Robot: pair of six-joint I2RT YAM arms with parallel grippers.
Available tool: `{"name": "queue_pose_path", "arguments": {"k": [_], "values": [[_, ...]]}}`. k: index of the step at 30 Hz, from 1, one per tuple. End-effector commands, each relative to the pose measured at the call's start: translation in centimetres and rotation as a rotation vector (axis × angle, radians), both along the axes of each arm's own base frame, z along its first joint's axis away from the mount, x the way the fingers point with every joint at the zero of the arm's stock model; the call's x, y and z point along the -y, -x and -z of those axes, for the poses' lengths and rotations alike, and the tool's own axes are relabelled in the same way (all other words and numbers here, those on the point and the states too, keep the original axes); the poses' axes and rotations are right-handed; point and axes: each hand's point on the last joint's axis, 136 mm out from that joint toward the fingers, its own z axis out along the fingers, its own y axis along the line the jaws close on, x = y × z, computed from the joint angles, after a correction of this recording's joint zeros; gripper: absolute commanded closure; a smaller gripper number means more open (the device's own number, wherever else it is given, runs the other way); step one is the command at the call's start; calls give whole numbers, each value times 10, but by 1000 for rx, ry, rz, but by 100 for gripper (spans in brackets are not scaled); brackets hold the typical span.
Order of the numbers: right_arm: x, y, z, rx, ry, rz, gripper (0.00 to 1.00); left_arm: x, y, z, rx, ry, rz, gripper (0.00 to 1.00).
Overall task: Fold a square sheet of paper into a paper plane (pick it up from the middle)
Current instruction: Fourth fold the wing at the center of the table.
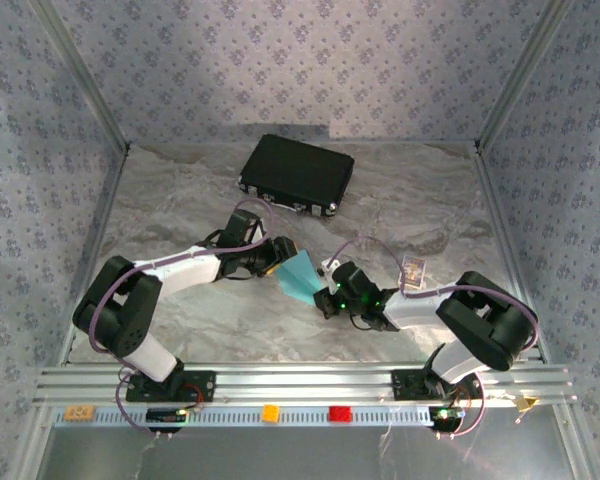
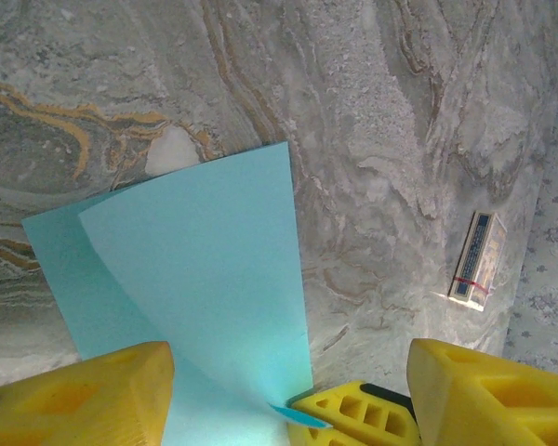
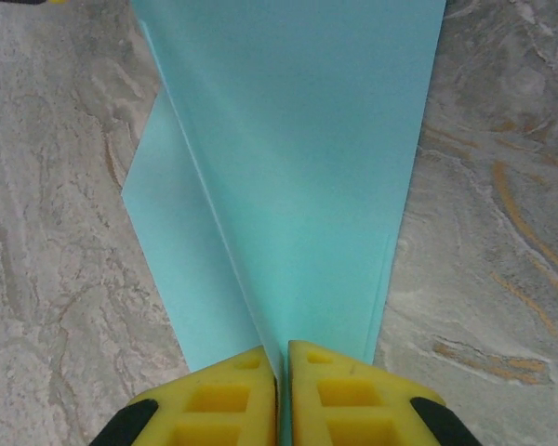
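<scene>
Yellow-fingered right hand [image 3: 282, 395] clamps tight on the folded blue paper [image 3: 298, 167], left hand [image 2: 284, 372] open either side of it

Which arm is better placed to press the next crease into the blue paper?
Left, probably: the left claw stands open astride the thin light blue folded paper, free to close on it, while the right claw is shut on the paper's end, holding it.
</scene>
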Motion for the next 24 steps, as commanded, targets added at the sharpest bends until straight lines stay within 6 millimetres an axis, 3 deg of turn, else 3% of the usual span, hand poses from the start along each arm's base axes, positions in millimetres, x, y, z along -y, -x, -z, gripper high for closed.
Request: {"name": "queue_pose_path", "arguments": {"k": [1,14,17,24], "values": [[0,-5,-1,20,20,21,88,-4,1,3,-10,-31,0,32],[-3,-4,-8,124,71,-6,88,10,-1,18,-117,-30,23,35],[-5,-3,-11,177,108,-25,85,12,-1,23,-145,-42,24,43],[-4,0,-20,289,214,-48,81,8,2,28,-172,-68,21,73]]}}
